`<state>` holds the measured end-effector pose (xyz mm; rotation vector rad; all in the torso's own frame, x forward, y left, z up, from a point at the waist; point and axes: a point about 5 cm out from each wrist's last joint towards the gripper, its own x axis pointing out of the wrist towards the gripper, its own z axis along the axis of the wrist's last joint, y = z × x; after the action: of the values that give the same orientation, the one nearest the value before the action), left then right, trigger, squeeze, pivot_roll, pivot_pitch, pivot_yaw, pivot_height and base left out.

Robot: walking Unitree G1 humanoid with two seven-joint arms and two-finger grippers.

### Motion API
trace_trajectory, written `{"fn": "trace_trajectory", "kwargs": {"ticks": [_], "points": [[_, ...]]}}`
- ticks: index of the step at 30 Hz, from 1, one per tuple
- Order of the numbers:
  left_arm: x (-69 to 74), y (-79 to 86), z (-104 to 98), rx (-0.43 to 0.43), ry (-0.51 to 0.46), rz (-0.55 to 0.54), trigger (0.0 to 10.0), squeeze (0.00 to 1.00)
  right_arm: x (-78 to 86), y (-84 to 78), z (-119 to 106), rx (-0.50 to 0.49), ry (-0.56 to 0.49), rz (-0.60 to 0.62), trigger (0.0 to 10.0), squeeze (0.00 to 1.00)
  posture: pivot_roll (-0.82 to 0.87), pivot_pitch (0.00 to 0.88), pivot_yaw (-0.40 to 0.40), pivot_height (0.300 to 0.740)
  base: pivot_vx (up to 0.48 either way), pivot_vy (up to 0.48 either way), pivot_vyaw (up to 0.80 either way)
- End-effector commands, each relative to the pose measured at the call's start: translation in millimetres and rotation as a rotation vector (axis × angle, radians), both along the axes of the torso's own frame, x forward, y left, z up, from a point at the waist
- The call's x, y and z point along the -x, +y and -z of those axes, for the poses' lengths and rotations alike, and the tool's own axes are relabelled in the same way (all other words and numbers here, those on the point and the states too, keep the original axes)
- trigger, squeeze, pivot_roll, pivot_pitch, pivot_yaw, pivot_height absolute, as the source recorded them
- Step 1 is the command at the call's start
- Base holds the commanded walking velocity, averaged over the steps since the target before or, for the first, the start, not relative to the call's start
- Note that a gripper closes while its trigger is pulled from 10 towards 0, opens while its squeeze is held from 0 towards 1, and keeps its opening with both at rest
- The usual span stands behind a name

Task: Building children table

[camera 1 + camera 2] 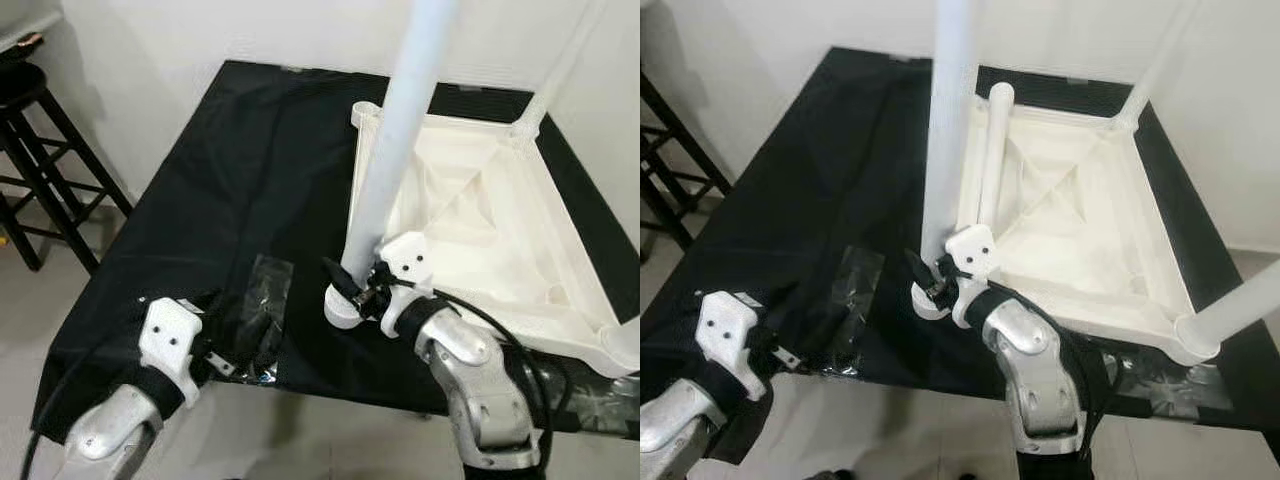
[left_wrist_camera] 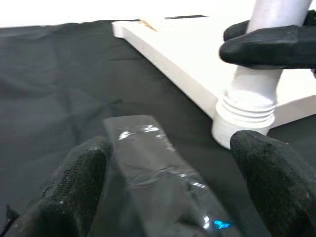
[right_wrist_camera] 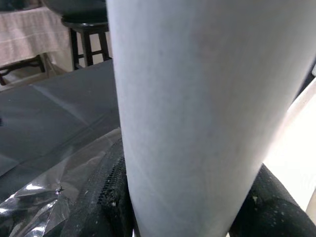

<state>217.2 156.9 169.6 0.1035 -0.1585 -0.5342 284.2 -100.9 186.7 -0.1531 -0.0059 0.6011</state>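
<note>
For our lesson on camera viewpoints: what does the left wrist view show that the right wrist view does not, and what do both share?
Left wrist view alone: the ribbed threaded base of the white plastic table leg entering the upturned white tabletop, and the left gripper with its fingers apart. Right wrist view alone: a dark wooden stool. Both: the right gripper's fingers clasping the leg, black cloth, clear plastic wrapper.

Head pair: high, angled forward and down over the black-draped worktop (image 1: 200, 180), both taking in the upturned white table top (image 1: 1060, 230) and its near leg (image 1: 395, 160). Left wrist: low, close to the cloth, facing right across a clear plastic wrapper (image 2: 148, 158) toward that leg's threaded base. Right wrist: pressed against the same leg, facing left toward a dark stool (image 3: 86, 24).
</note>
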Motion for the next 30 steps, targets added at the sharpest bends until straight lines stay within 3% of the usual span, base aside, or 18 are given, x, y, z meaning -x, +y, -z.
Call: {"fn": "trace_trajectory", "kwargs": {"ticks": [1,4,5,6,7,9,10,11,12,15,23,24,25,26,30], "points": [[2.0,-4.2,4,0.009,0.023,0.016,10.0,0.0,-5.7,-10.1,31,0.083,0.187,0.085,10.0,0.0,0.11,0.258,-0.089,0.74,0.0,0.0,0.0],[2.2,-4.3,4,0.008,0.024,0.015,10.0,0.0,-9.0,-9.7,27,0.071,0.176,0.082,10.0,0.0,0.11,0.258,-0.089,0.74,0.0,0.0,0.0],[2.0,-4.4,5,0.006,0.025,0.015,10.0,0.0,-13.0,-8.5,20,0.032,0.159,0.069,10.0,1.0,0.11,0.255,-0.091,0.74,0.0,0.0,0.0],[2.0,-4.4,5,0.006,0.025,0.015,10.0,0.0,-13.0,-8.5,20,0.032,0.159,0.069,10.0,1.0,0.11,0.255,-0.091,0.74,0.0,0.0,0.0],[1.3,-4.8,5,0.0,0.025,0.014,10.0,0.0,-25.1,-6.1,-1,-0.065,0.081,-0.05,10.0,1.0,0.11,0.248,-0.091,0.74,0.0,0.0,0.0],[0.7,-5.7,5,-0.001,0.025,0.016,10.0,0.0,-30.3,-6.1,-19,-0.1,-0.001,-0.208,10.0,1.0,0.11,0.242,-0.091,0.74,0.0,0.0,0.0],[0.7,-5.7,5,-0.001,0.025,0.016,10.0,0.0,-30.3,-6.1,-19,-0.1,-0.001,-0.208,10.0,1.0,0.11,0.242,-0.091,0.74,0.0,0.0,0.0],[-0.1,-7.4,5,0.006,0.021,0.02,10.0,0.0,-28.8,-6.7,-27,-0.115,-0.015,-0.36,10.0,0.78,0.11,0.239,-0.087,0.74,0.0,0.0,0.0],[-0.4,-8.8,4,0.011,0.02,0.025,10.0,0.0,-28.7,-7.7,-28,-0.083,-0.029,-0.425,10.0,0.0,0.11,0.238,-0.083,0.74,0.0,0.0,0.0],[-0.7,-12.6,4,0.015,0.022,0.039,10.0,0.0,-30.3,-9.6,-29,-0.005,-0.043,-0.524,10.0,0.0,0.12,0.236,-0.082,0.74,0.0,0.0,0.0],[-2.6,-21.5,0,0.042,0.005,0.06,10.0,0.0,-48.1,-3.0,-34,0.074,-0.034,-0.679,10.0,0.0,0.13,0.227,-0.083,0.74,0.0,0.0,0.0],[-2.9,-22.2,0,0.04,0.004,0.062,10.0,0.0,-50.2,-0.5,-37,0.061,-0.032,-0.707,4.9,0.0,0.13,0.225,-0.086,0.74,0.0,0.0,0.0],[-2.9,-22.2,0,0.04,0.004,0.062,10.0,0.0,-50.2,-0.5,-37,0.061,-0.032,-0.707,4.9,0.0,0.13,0.225,-0.086,0.74,0.0,0.0,0.0],[-3.5,-22.5,-1,0.04,0.001,0.062,10.0,0.0,-53.6,1.9,-41,0.043,-0.034,-0.73,0.0,0.0,0.13,0.226,-0.088,0.74,0.0,0.0,0.0],[-5.0,-22.4,-2,0.038,-0.007,0.06,10.0,0.0,-59.6,2.9,-42,0.03,-0.031,-0.753,0.0,0.0,0.12,0.227,-0.098,0.74,0.0,0.0,0.0]]}}
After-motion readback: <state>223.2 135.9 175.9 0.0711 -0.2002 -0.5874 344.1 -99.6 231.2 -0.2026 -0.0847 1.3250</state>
